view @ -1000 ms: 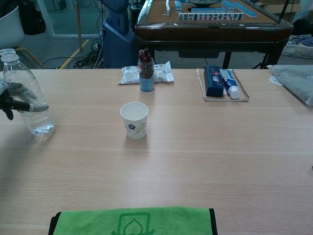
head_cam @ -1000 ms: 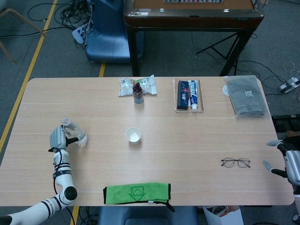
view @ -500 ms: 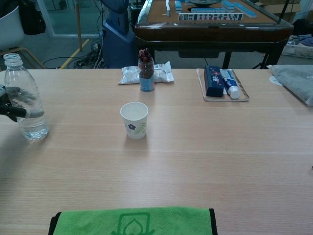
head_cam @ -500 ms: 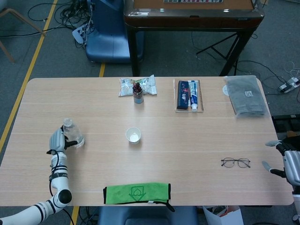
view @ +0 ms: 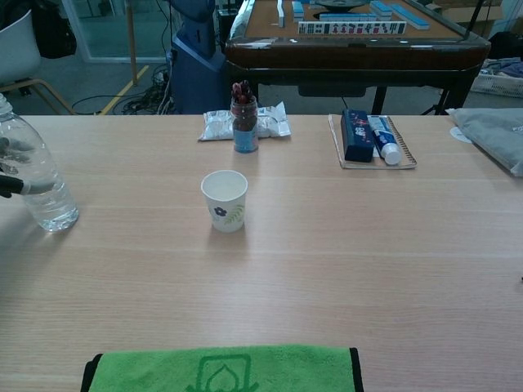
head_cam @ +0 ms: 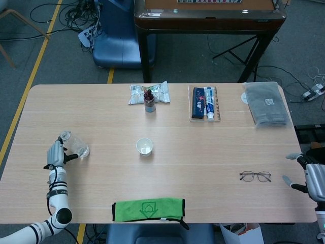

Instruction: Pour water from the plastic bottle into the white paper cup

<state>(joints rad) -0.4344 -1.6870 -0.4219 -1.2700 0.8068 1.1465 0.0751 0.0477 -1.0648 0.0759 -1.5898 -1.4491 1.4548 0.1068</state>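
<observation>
The clear plastic bottle (head_cam: 76,146) (view: 37,181) stands upright on the table near the left edge, with a little water in its bottom. My left hand (head_cam: 55,153) is opening around it from the left, letting it go; in the chest view only its fingers (view: 11,186) show around the bottle at the frame edge. The white paper cup (head_cam: 144,147) (view: 224,199) stands upright mid-table, well to the right of the bottle. My right hand (head_cam: 311,178) hangs at the table's right edge with fingers apart, holding nothing.
A green cloth (head_cam: 148,209) lies at the front edge and glasses (head_cam: 255,176) at the front right. At the back are a small jar (view: 244,126) in front of a foil packet, a spiral notebook with toothpaste and a dark box on it, and a grey pouch (head_cam: 265,103).
The left hand has drawn the bottle leftward, away from the cup, and the bottle now stands upright on the table. The right hand has barely moved.
</observation>
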